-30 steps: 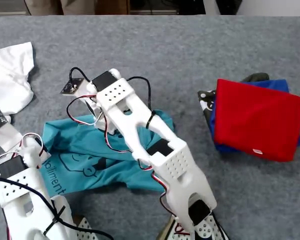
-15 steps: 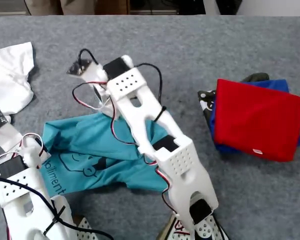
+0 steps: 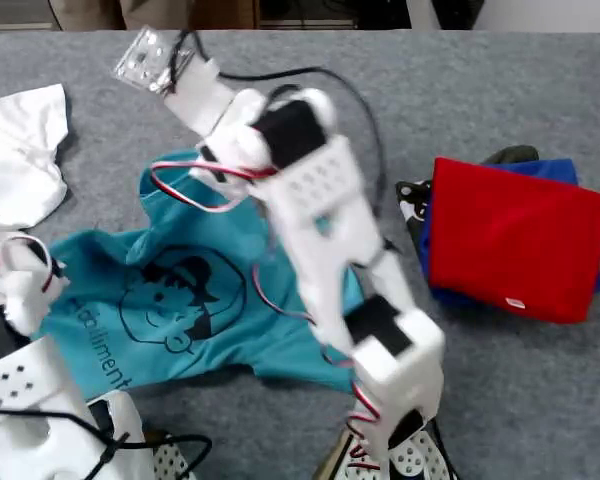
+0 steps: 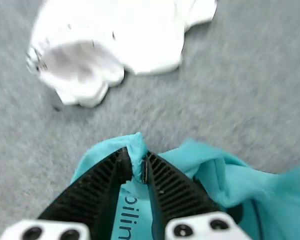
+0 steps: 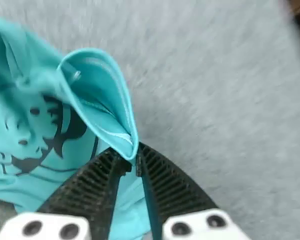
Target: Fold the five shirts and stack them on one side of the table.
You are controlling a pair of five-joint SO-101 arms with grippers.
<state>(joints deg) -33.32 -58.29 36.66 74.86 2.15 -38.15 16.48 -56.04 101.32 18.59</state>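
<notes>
High view: right arm covers a strip across teal shirt. Left arm cut off at bottom corner. White shirt cut off at left edge, blurred in left wrist view. Blue shirt and dark patterned shirt mostly hidden under red shirt. Teal shirt runs past frame edge in both wrist views.

The right gripper pinches a folded edge of the teal shirt between its two black ribbed fingers. The fingers are drawn together, with only the cloth between their tips. From the tips the pinched fabric stands out as a doubled flap that curls over on itself. Past the flap the shirt spreads wider and carries a black print. The grey tabletop shows beside the shirt.
</notes>
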